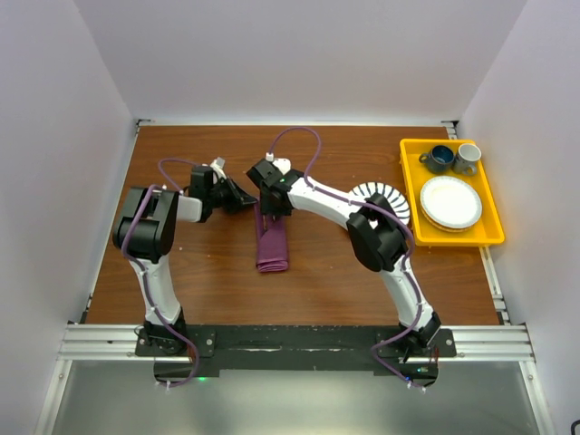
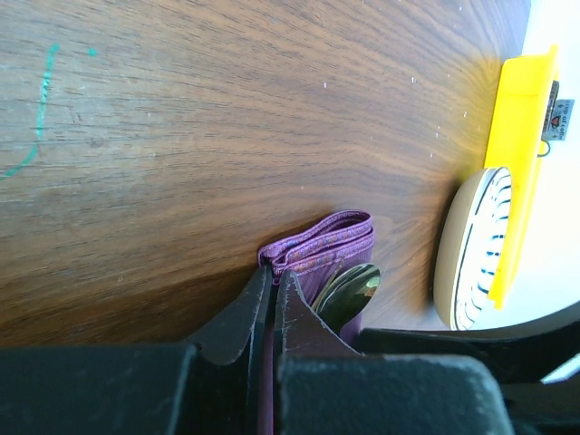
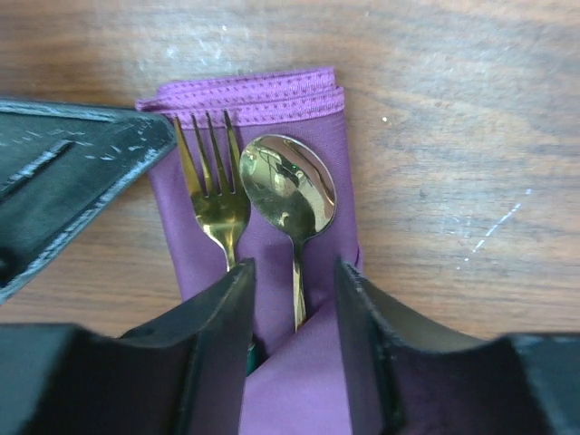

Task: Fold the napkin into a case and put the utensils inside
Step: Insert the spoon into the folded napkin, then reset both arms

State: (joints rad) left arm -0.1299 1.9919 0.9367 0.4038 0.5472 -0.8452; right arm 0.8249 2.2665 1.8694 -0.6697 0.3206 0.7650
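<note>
At the middle of the brown wooden worktop (image 1: 344, 281) lies the narrow plum-purple cloth case (image 1: 272, 249), with the shiny gold fork (image 3: 214, 195) and gold spoon (image 3: 287, 186) tucked inside, heads out. To steady it, I think, the left tool (image 2: 274, 276) is pressed together on the case's edge. The right tool (image 3: 294, 267) is spread astride the spoon handle.

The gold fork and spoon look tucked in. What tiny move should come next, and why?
Probably lift the right gripper straight up: its jaws stand open around the shiny gold spoon, which lies beside the gold fork, handles tucked into the plum-purple cloth case.
</note>
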